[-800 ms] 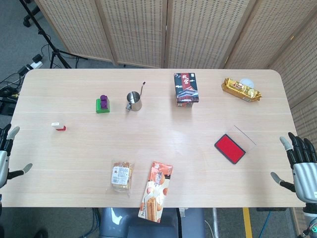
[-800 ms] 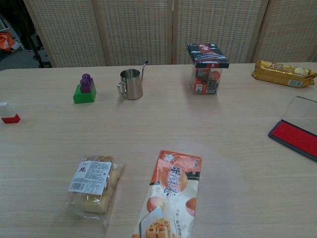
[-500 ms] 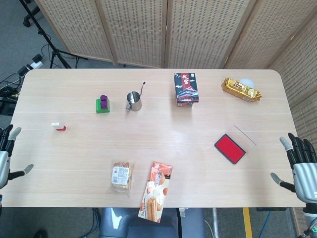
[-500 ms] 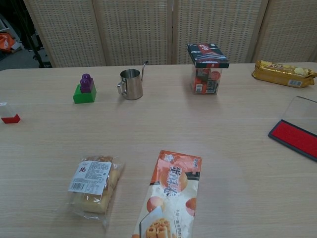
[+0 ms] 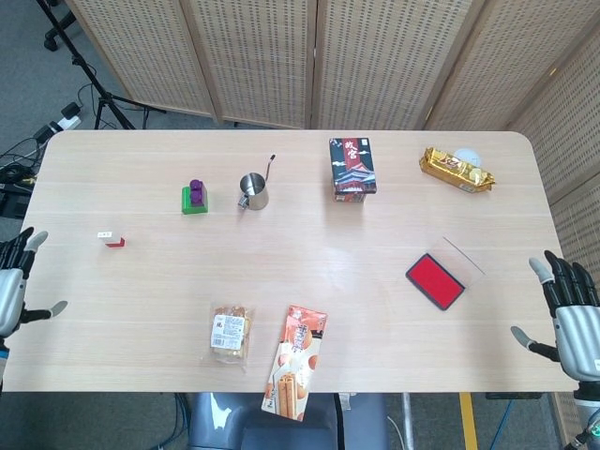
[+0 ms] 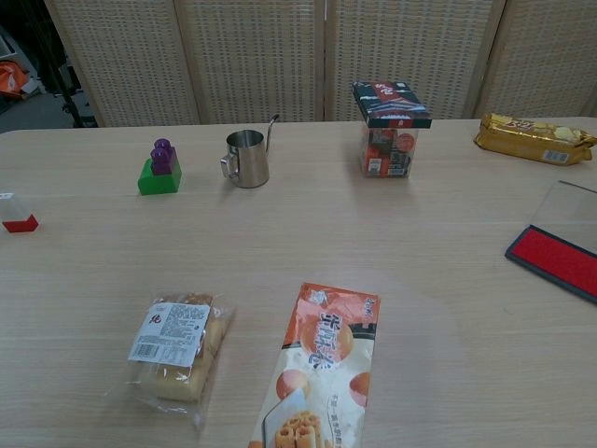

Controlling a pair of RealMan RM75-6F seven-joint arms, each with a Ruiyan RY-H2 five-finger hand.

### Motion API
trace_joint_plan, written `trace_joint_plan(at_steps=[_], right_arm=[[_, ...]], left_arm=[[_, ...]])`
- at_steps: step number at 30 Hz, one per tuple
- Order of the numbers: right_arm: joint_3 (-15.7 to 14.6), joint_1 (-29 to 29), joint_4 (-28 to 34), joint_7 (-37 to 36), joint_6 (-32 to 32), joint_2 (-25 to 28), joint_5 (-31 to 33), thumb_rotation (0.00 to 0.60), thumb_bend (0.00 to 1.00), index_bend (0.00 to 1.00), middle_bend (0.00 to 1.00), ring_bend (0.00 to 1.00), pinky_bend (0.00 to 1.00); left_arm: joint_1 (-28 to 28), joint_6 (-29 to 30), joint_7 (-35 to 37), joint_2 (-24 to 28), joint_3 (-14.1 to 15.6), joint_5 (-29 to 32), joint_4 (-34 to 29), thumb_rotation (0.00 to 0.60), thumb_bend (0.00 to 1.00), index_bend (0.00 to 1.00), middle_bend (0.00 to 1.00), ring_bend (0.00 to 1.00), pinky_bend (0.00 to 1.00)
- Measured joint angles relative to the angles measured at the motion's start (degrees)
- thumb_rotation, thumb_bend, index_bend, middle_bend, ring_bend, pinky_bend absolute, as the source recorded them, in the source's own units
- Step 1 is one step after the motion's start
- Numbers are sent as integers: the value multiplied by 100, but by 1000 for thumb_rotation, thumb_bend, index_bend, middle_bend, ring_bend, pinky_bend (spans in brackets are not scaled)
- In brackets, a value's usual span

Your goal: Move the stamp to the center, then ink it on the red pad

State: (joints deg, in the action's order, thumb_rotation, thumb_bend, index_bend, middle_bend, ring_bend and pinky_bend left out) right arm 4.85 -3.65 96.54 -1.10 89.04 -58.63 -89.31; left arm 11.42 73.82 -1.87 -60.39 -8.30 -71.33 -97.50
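At far left of the surface (image 5: pixel 309 272), near its edge, sits the stamp (image 5: pixel 112 239), small, red base w/ clear top, upright, nothing touching it. Red pad (image 5: pixel 435 279) lies well apart on the right side, clear lid (image 5: pixel 463 260) flipped open behind it. Left hand (image 5: pixel 11 281) hangs off the left edge, fingers spread, holding nothing. Right hand (image 5: pixel 570 314) off the right edge, near the pad, also spread & empty. Btwn them: green-purple block (image 5: pixel 195 198), steel cup (image 5: pixel 253 191), snack bag (image 5: pixel 295 361).
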Motion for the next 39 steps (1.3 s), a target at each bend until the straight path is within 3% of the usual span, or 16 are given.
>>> trace_joint_plan(at_steps=[2,7,9,15,21,39], right_arm=[[5,-17,-1,-21,-39,5,20,600,0,0,0,0,0],[10,-53,0,-38,-120,8,60,600,0,0,0,0,0],[15,-71,-9,-55,-163,7,91,600,0,0,0,0,0],[38,-132,-38,-66,-301,-5,190,600,0,0,0,0,0],[79,-189,-58,-104,-426,-2,334,600,0,0,0,0,0],[101,-230,-71,-234,-536,44,447,600,0,0,0,0,0]], left_arm=[[159,-261,33,-33,-101,177,161,600,78,22,0,0,0],[718,-1322,373,-270,-359,599,923,600,197,285,0,0,0],[966,-1843,612,-442,-448,734,1377,600,233,325,0,0,0],[1634,-2723,944,-1206,-621,1082,2858,600,264,361,0,0,0],[2158,-3343,841,-1984,-662,1463,3938,600,266,362,0,0,0],[2492,-3812,486,-2752,-646,1975,5038,600,292,412,0,0,0]])
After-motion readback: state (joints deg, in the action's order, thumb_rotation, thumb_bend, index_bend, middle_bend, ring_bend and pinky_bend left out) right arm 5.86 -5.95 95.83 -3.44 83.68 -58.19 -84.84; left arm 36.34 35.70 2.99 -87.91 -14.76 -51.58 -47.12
